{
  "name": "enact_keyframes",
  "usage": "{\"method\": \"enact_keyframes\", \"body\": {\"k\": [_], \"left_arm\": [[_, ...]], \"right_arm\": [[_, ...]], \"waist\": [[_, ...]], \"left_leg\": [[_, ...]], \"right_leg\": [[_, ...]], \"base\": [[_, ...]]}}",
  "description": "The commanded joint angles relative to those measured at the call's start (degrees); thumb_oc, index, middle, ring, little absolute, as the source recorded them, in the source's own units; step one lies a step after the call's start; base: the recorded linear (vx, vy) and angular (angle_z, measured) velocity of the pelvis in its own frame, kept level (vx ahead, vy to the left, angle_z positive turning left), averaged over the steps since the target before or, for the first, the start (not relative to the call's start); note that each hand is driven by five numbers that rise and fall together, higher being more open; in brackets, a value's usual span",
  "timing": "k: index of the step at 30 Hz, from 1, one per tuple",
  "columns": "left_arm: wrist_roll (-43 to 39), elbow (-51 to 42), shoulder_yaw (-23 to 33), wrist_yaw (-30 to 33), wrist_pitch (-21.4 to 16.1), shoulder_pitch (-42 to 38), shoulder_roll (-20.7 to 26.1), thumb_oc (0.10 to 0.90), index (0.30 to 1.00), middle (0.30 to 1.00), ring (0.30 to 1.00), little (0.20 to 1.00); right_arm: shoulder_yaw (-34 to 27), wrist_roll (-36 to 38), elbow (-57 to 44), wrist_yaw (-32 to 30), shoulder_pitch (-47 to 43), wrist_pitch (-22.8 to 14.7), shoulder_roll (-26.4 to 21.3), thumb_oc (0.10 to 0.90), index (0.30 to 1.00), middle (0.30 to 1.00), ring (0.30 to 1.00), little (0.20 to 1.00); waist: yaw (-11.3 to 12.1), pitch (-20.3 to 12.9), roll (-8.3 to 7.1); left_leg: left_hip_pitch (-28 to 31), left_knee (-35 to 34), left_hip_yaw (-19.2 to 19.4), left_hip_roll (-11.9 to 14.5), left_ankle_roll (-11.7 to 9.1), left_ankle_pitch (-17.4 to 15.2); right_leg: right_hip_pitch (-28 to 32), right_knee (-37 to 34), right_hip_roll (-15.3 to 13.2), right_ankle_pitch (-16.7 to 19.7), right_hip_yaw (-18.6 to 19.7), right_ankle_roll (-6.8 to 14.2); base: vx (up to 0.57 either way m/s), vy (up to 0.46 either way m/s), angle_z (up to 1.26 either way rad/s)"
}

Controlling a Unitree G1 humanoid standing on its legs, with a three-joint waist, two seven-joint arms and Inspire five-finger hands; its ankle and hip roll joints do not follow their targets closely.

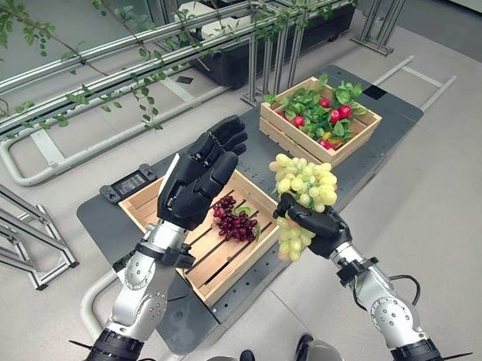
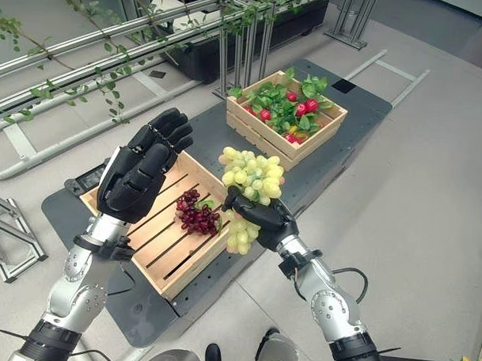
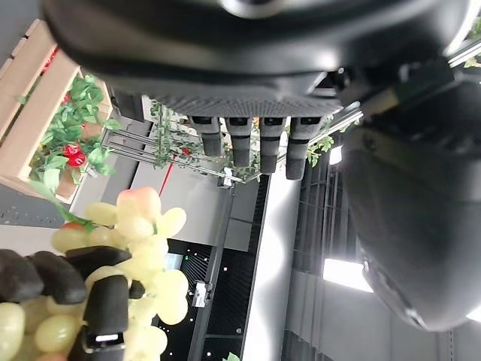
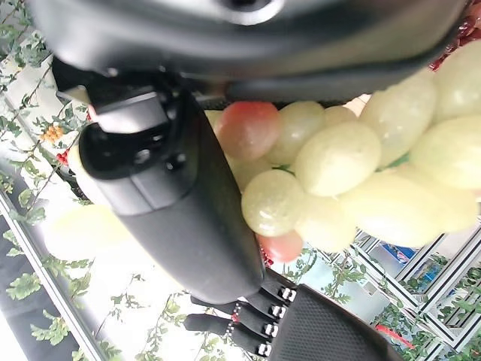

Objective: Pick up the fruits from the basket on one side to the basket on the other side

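Note:
My right hand (image 1: pixel 318 227) is shut on a bunch of green grapes (image 1: pixel 304 183), holding it in the air between the two wooden crates. Up close the green grapes (image 4: pixel 353 173) press against its thumb. The near crate (image 1: pixel 214 263) holds a bunch of dark red grapes (image 1: pixel 235 222). Red fruits among green leaves fill the far crate (image 1: pixel 318 124). My left hand (image 1: pixel 197 179) hovers open above the near crate, its fingers straight and empty, with the green grapes (image 3: pixel 143 233) visible past them.
Both crates rest on a dark grey platform (image 1: pixel 113 223) on the floor. A metal frame with leafy vines (image 1: pixel 110 65) runs along the back left. A black planter box (image 1: pixel 229 61) stands behind the far crate.

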Motion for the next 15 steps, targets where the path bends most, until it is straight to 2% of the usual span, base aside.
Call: {"method": "enact_keyframes", "body": {"k": [1, 2, 3, 4, 6, 8, 9, 10, 11, 13, 15], "left_arm": [[0.1, -5.2, 2.0, -1.3, -4.3, -5.2, 1.3, 0.800, 0.900, 0.900, 0.900, 0.900], [-0.2, -5.3, 2.5, -1.0, -4.2, -5.0, 2.0, 0.800, 0.900, 0.900, 0.900, 0.900], [-1.3, -5.4, 2.9, -1.7, -3.8, -4.8, 2.8, 0.800, 0.900, 0.900, 0.900, 0.900], [-1.5, -5.4, 3.0, -1.9, -3.7, -4.8, 2.9, 0.800, 0.900, 0.900, 0.900, 0.900], [-3.0, -5.7, 3.2, -2.5, -3.3, -4.5, 3.3, 0.800, 0.900, 0.900, 0.900, 0.900], [-3.2, -5.8, 3.2, -2.8, -3.2, -4.4, 3.2, 0.800, 0.900, 0.900, 0.900, 0.900], [-2.5, -6.0, 3.1, -1.7, -3.8, -3.9, 2.9, 0.800, 0.900, 0.900, 0.900, 0.900], [-2.1, -6.0, 2.9, -1.3, -4.8, -3.6, 2.4, 0.800, 0.900, 0.900, 0.900, 0.900], [-2.1, -6.0, 2.7, -1.3, -5.2, -3.6, 2.1, 0.800, 0.900, 0.900, 0.900, 0.900], [-2.6, -5.9, 2.5, -1.7, -5.3, -3.7, 1.8, 0.800, 0.900, 0.900, 0.900, 0.900], [-2.8, -5.3, 1.6, -2.2, -6.0, -4.6, 0.5, 0.800, 0.900, 0.900, 0.900, 0.900]], "right_arm": [[-0.2, 3.3, -4.5, 5.3, -6.7, -3.9, 2.7, 0.400, 0.300, 0.300, 0.300, 0.300], [0.3, 2.9, -4.2, 6.0, -6.9, -3.8, 3.0, 0.400, 0.300, 0.300, 0.300, 0.300], [1.3, 2.0, -4.3, 5.7, -7.4, -3.9, 3.6, 0.400, 0.300, 0.300, 0.300, 0.300], [1.4, 2.0, -4.3, 5.5, -7.5, -3.7, 3.7, 0.400, 0.300, 0.300, 0.300, 0.300], [2.4, 1.6, -4.2, 4.9, -8.4, -3.7, 4.2, 0.400, 0.300, 0.300, 0.300, 0.300], [2.6, 1.3, -3.9, 4.8, -8.6, -3.8, 4.5, 0.400, 0.300, 0.300, 0.300, 0.300], [3.0, 1.4, -3.8, 5.6, -8.9, -2.8, 4.4, 0.400, 0.300, 0.300, 0.300, 0.300], [3.6, 1.5, -4.2, 5.8, -9.1, -2.6, 4.0, 0.400, 0.300, 0.300, 0.300, 0.300], [3.7, 1.4, -5.0, 5.3, -8.8, -2.7, 3.7, 0.400, 0.300, 0.300, 0.300, 0.300], [3.4, 1.4, -5.3, 5.0, -8.5, -2.5, 3.3, 0.400, 0.300, 0.300, 0.300, 0.300], [2.7, 1.1, -5.3, 6.1, -7.1, -3.1, 2.3, 0.400, 0.300, 0.300, 0.300, 0.300]], "waist": [[1.2, -6.0, -1.34], [1.8, -6.4, -1.85], [2.7, -7.1, -2.42], [2.8, -7.4, -2.57], [3.3, -8.4, -3.32], [3.4, -8.6, -3.46], [3.5, -8.8, -3.52], [3.1, -8.6, -3.68], [2.6, -8.4, -3.80], [2.4, -8.2, -3.86], [0.9, -7.6, -4.23]], "left_leg": [[-4.1, -5.2, -6.1, -2.9, -4.9, 2.6], [-3.9, -5.6, -4.6, -3.0, -5.4, 2.2], [-4.6, -5.9, -1.5, -2.7, -5.9, 2.8], [-4.9, -5.9, -0.6, -2.5, -6.0, 3.0], [-6.3, -6.1, 3.4, -1.3, -7.0, 4.4], [-6.7, -6.1, 4.9, -0.5, -7.5, 4.9], [-7.2, -6.1, 8.1, 0.9, -8.5, 6.0], [-7.8, -6.1, 10.6, 2.1, -9.2, 7.1], [-8.3, -6.0, 11.5, 2.9, -9.6, 7.8], [-8.5, -6.0, 11.8, 3.3, -9.8, 8.2], [-9.3, -6.1, 12.2, 4.9, -10.8, 9.5]], "right_leg": [[9.4, -4.8, -3.2, -3.7, -1.2, 6.0], [12.0, -5.5, -4.0, -5.5, -2.3, 6.7], [15.6, -8.5, -4.6, -6.6, -4.5, 7.0], [16.5, -9.5, -4.6, -6.8, -5.0, 7.1], [21.3, -17.3, -3.2, -7.7, -7.0, 6.9], [22.4, -20.7, -2.4, -7.8, -7.9, 6.8], [24.1, -25.9, -1.5, -6.8, -9.8, 6.6], [24.6, -29.4, -0.2, -5.7, -9.8, 6.8], [24.3, -30.8, 0.8, -5.2, -9.1, 6.7], [24.1, -31.5, 1.3, -4.7, -8.8, 6.6], [23.3, -33.9, 2.8, -3.1, -7.8, 6.1]], "base": [[0.00, -0.085, -0.65], [-0.01, -0.137, -0.71], [-0.02, -0.155, -0.85], [-0.12, -0.223, -1.16], [-0.15, -0.263, -1.70], [-0.15, -0.226, -1.76], [-0.26, -0.379, -1.78], [-0.32, -0.451, -1.85], [-0.23, -0.330, -1.44], [-0.15, -0.218, -1.07], [-0.24, -0.331, -0.83]]}}
